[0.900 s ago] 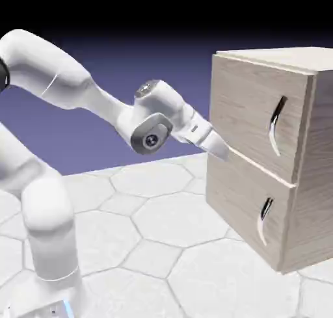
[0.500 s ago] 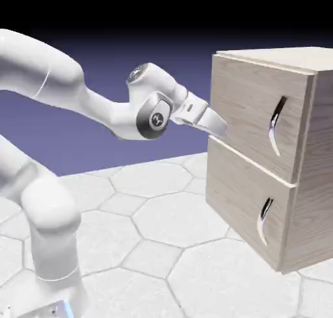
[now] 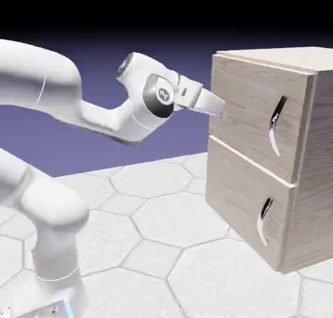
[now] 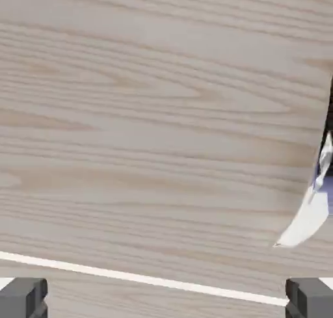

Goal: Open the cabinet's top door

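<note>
Because the handle (image 3: 276, 124) of the top door (image 3: 253, 112) sits near that panel's right edge while your pincer (image 3: 221, 110) is up against its left edge, the whole coming move turns on a sideways shift to the right across the door's face. In the exterior view the cabinet (image 3: 306, 180) stands on the surface (image 3: 162, 245) at the right, and the top door is its upper panel, shut flush above the seam that parts it from the lower panel (image 3: 247, 203). The handle is a curved silver bar whose long axis runs up and down, so you will likely want the fingers to straddle it from either side.

In the hand view the wood of the door (image 4: 162, 115) fills nearly everything, which suggests the pincer is very close to the panel, though whether it touches the wood you cannot tell from either picture. The handle (image 4: 311, 212) shows only as a pale curved sliver at that view's right edge, outside the span of the fingers. The two grey fingertips (image 4: 23, 297) sit far apart at the bottom corners, so the pincer is spread wide and holds nothing. The pale line near the bottom is probably the seam between the two panels.
</note>
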